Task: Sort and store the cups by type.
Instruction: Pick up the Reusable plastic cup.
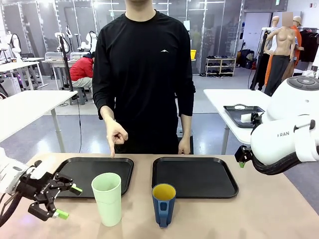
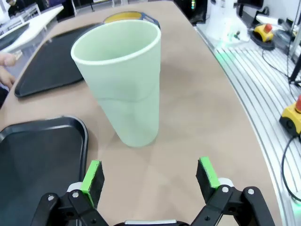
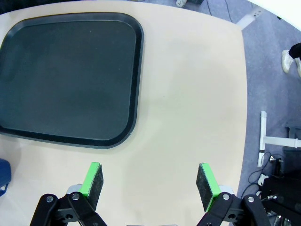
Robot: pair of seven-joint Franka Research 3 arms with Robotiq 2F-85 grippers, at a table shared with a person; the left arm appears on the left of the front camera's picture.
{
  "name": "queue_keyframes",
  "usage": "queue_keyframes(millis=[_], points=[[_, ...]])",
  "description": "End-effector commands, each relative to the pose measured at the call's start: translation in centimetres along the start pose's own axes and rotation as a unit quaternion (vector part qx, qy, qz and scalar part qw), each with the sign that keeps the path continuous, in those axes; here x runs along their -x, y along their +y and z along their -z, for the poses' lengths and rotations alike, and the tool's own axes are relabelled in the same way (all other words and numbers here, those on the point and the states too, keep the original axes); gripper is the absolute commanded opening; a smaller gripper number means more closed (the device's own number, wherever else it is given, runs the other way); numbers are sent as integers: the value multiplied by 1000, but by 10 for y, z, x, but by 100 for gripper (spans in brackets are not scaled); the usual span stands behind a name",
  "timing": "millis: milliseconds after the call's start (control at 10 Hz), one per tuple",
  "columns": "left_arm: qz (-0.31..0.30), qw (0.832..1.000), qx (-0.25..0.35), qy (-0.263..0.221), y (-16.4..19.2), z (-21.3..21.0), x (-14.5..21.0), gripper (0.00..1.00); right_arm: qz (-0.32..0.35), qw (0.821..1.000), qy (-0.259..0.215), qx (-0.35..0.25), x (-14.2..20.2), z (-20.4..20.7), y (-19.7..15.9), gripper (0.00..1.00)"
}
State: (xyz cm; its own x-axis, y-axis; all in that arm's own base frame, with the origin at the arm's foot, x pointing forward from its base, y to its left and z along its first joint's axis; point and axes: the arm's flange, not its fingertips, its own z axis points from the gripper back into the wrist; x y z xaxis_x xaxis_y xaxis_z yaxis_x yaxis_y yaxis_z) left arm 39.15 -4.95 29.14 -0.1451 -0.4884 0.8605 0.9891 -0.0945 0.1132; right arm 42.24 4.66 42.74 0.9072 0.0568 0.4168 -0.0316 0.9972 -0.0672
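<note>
Trays: two, black: left tray point(image 1: 94, 172), right tray point(image 1: 194, 177).
Cups: two, on desk point(image 1: 249, 219); mint tumbler point(image 1: 107, 199) just ahead of left gripper point(image 1: 69, 202), blue mug point(image 1: 163, 204) beyond.
Grippers: left and right gripper point(image 3: 150, 178) spread wide, holding nothing.

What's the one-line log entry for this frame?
left gripper: open, facing tumbler | right gripper: open, beside right tray | mug: on table | hand: pointing at left tray

left tray point(image 1: 82, 172): on the table point(image 1: 269, 211); we place it left of the right tray, apart
right tray point(image 1: 199, 177): beside it, same row
tumbler point(image 1: 107, 198): on the table, just before the left tray's near right corner
mug point(image 1: 163, 204): right of the tumbler, before the right tray's near left corner
left gripper point(image 1: 69, 202): left of the tumbler, apart
hand point(image 1: 115, 135): above the left tray's far edge
</note>
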Motion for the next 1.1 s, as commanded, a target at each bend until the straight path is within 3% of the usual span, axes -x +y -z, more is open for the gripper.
queue_keyframes(millis=[0,400,800,1000], points=[[2,998,-20,-66,6,5,16,100,0,1000,0,0,0,0,0,100],[-43,983,-37,-174,6,12,27,100,0,1000,0,0,0,0,0,100],[-77,980,-36,-181,10,18,31,100,0,1000,0,0,0,0,0,100],[-71,984,-21,-162,0,15,28,100,0,1000,0,0,0,0,0,100]])
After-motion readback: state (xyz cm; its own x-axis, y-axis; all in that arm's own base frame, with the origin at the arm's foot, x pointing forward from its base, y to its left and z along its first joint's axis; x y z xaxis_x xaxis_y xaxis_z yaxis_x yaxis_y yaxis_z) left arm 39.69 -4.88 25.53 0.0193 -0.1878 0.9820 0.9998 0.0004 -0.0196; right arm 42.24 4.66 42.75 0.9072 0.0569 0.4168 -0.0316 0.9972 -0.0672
